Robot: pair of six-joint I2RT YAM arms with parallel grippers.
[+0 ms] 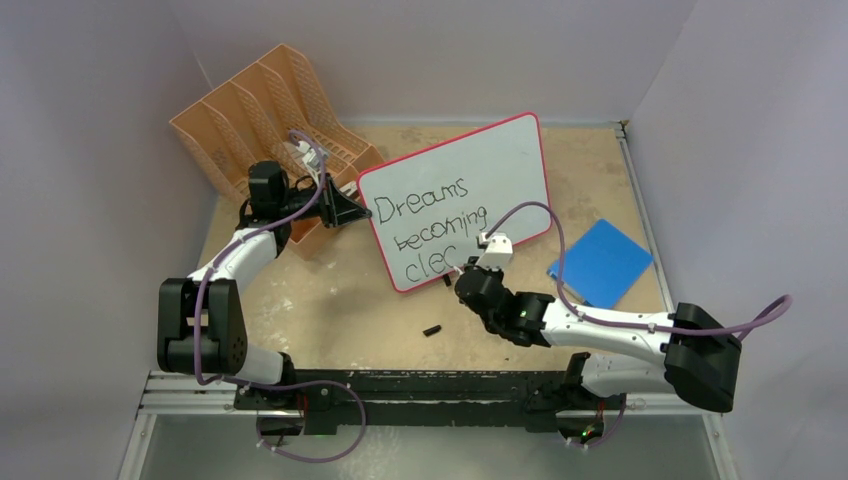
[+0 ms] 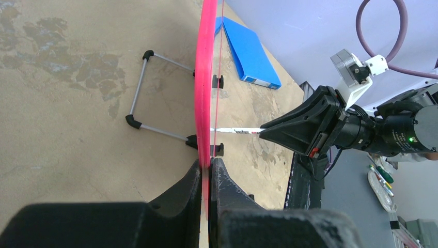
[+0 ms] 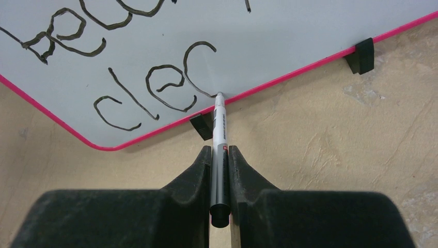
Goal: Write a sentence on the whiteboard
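Sentence (image 1: pixel 440 228): black marker, three lines on the whiteboard (image 1: pixel 500 165). Reads "Dreams", "becoming", then "clec". The last curved stroke is open and the word is unfinished. In the right wrist view the bottom line (image 3: pixel 150 88) sits just above the lower red frame.

Whiteboard: stands on the table (image 1: pixel 330 300) at centre, turned so its lower left corner is nearest the arms. Two black feet clip the bottom edge, one (image 3: pixel 361 54) to the right and one (image 3: pixel 201 126) just left of the marker. Left wrist view shows the board edge-on (image 2: pixel 205 77), with a wire stand (image 2: pixel 137 103) behind it.

Marker (image 3: pixel 219 134): tip touches the board at the lower end of the last stroke, close to the frame.

Right gripper (image 3: pixel 220 155): fingers closed tight on the marker barrel, dark end between them, white end pointing forward. The same pincer is seen side-on from the left wrist (image 2: pixel 268 132).

Left gripper (image 2: pixel 209 168): fingers pinched on the red frame at the board's left edge (image 1: pixel 358 212).

Around:
- Blue pad (image 1: pixel 600 263) flat on the table, right of the board and apart from it.
- Orange file tray (image 1: pixel 270 110) at back left, behind the left arm.
- Small black piece (image 1: pixel 432 329) on the table, near side of the board. Too small to identify.
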